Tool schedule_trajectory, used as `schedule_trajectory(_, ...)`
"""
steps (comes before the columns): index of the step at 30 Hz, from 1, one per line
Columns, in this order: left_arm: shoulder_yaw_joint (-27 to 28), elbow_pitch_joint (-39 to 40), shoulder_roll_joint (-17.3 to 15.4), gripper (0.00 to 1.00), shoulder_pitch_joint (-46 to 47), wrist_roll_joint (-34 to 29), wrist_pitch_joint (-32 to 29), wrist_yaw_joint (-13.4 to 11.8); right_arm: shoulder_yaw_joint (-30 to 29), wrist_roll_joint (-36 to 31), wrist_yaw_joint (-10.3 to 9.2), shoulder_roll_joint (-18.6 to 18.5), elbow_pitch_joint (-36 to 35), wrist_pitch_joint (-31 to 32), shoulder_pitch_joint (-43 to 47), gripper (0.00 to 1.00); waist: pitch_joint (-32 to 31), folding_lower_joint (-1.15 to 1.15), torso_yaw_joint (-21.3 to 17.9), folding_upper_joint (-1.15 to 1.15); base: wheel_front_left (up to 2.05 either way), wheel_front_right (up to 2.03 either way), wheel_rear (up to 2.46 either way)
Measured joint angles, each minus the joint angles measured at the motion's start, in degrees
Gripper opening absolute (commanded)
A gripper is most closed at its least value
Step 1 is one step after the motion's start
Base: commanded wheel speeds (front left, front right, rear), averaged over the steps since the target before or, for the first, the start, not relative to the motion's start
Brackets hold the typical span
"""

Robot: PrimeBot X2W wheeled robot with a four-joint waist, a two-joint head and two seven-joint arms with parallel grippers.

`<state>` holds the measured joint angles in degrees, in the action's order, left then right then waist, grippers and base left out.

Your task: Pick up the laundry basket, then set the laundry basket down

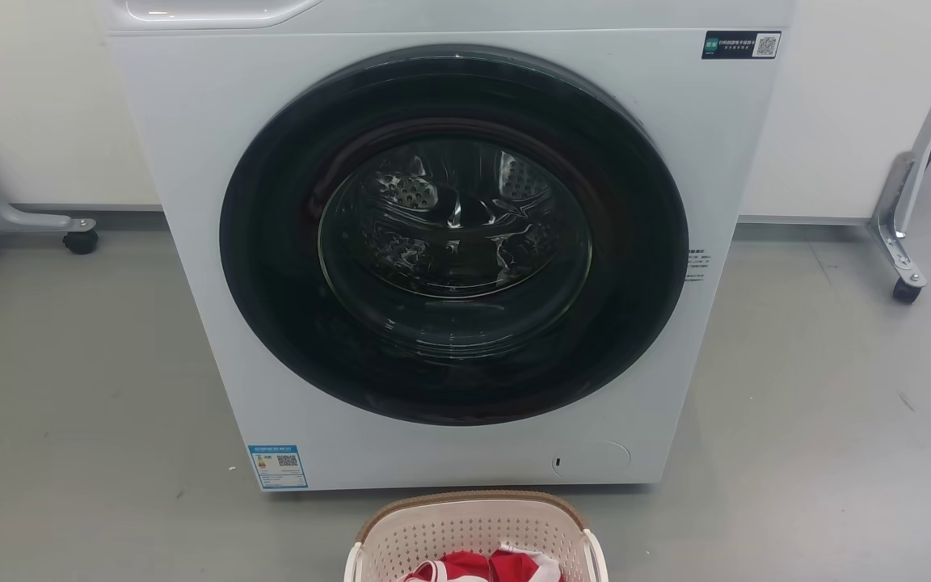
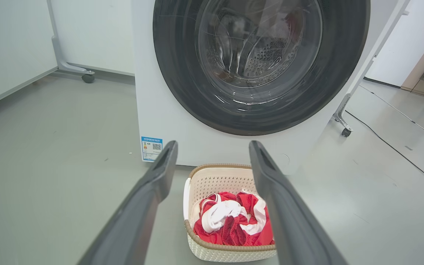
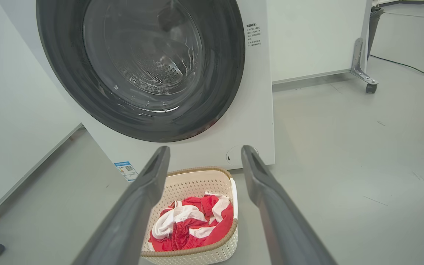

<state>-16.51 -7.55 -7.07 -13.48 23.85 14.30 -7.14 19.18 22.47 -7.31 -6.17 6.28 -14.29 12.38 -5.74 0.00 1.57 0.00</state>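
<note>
The laundry basket (image 1: 473, 529) is cream plastic with perforated walls, a brown woven-look rim and white side handles. It stands on the grey floor just in front of the washer, holding red and white clothes (image 2: 234, 219). In the left wrist view my left gripper (image 2: 214, 154) hangs open above the laundry basket (image 2: 215, 180), apart from it. My right gripper (image 3: 204, 158) is open too, above the laundry basket (image 3: 193, 184) with nothing between its fingers.
A white front-loading washer (image 1: 449, 242) with a dark round door, shut, fills the space ahead. Wheeled metal stand legs (image 1: 906, 267) stand at its right and left (image 1: 69, 230). A black cable (image 2: 392, 143) runs over the floor at the right.
</note>
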Motion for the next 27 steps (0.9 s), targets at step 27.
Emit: schedule_trajectory(27,1.6,0.8,0.3,1.0,0.0,-2.9,0.0,0.0,-1.9,-3.9,0.0,1.8,-2.7,0.0,2.2,1.0,-1.2,0.0,-0.1,0.0,0.0,0.0,0.0)
